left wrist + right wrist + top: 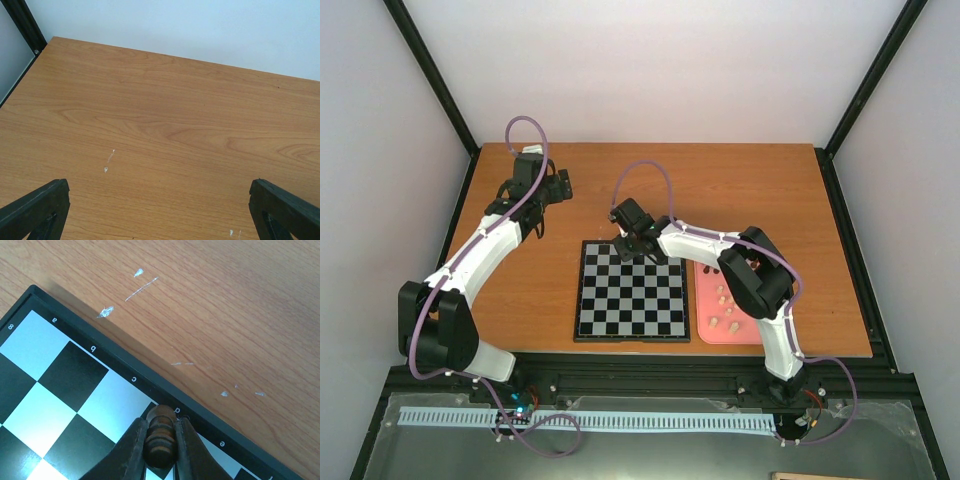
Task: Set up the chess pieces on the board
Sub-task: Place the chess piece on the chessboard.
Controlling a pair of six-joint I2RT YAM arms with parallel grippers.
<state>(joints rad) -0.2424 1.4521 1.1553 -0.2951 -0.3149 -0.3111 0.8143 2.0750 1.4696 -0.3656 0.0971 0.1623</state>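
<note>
While checking the right wrist view, found right gripper (161, 422) closed on one dark chess piece (160, 450), upright in the grip, over a dark far-row square of the board (620, 300), level with the gap between c and e in the border letters (134, 379). Could not confirm contact between base and square. Judged step in hand: placing this piece on the far row. Judged task barely begun, with no other piece seen standing on the board in the top view. Judged next move: lower straight down, centre on the square, open only a little, lift clear without tipping. Found left gripper (160, 206) open and holding nothing, parked over the table (520, 200) at far left. Logged pale pieces (722, 298) on pink tray (704, 328) just beside the board's right edge. Noted wood-grain top with small white scuffs (141, 289), plain white walls (640, 70) on three sides, black frame posts (430, 70) at the corners.
</note>
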